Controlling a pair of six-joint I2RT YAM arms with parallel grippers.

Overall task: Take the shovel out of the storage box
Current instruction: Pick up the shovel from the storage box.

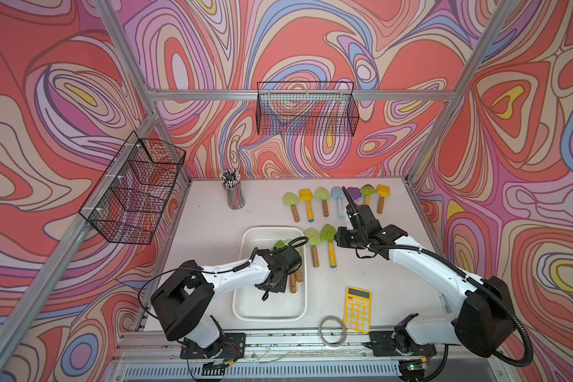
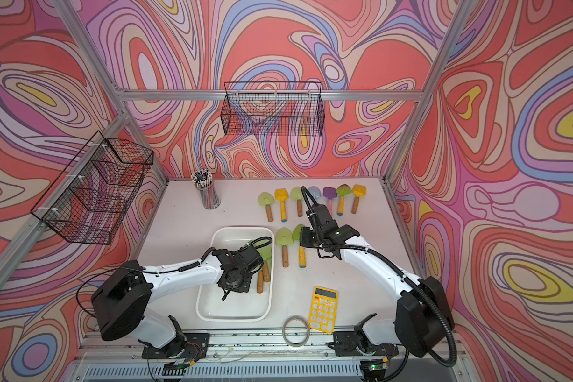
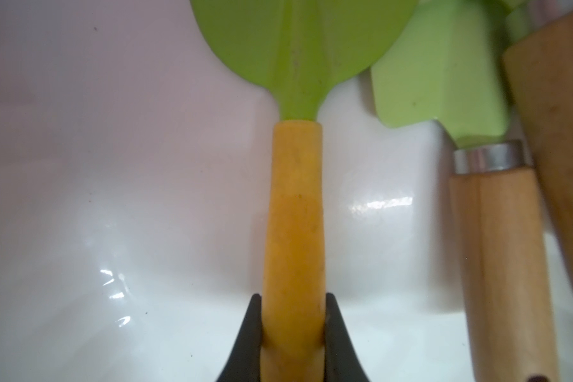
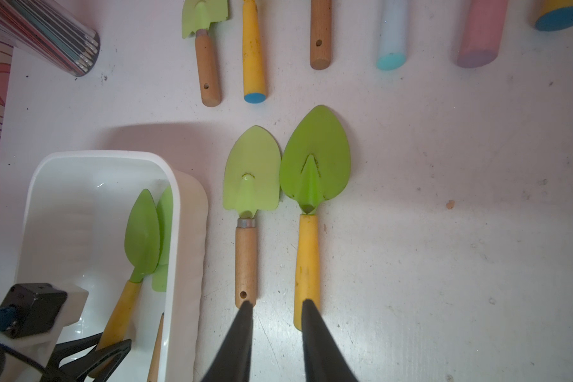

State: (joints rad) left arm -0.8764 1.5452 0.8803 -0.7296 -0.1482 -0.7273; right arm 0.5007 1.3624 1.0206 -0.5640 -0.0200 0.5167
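A white table (image 1: 212,231) inside a frame with swirl-patterned walls is seen from above in both top views. Near its middle lies the storage box (image 1: 272,307), a shallow white tub, with its long side running from the robot's base toward the far wall.

The left arm is stretched in over the box from the left, with its wrist bent down into the tub. The right arm is held outside the box, to its right, above two shovels (image 1: 321,246) lying side by side on the table.

The shovel (image 3: 293,215), with a green blade and a yellow handle, is inside the box, near its middle. Its long axis is laid roughly along the box's long side, with the blade toward the far end and the handle toward the base. In the left wrist view the left gripper (image 3: 293,317) is seen clamped across that handle near its butt end, one finger on each side. Whether the shovel rests on the floor of the box cannot be told.

Two wooden-handled shovels (image 3: 500,264) lie just beside it, their handles apart from the yellow one. The green blade is seen overlapping a paler blade (image 3: 437,82).

The right gripper (image 4: 277,302) is seen with its fingers parted and nothing between them.

Since the left arm is the nearer one and the grip is made, a lift over the rim is judged to be called for next.
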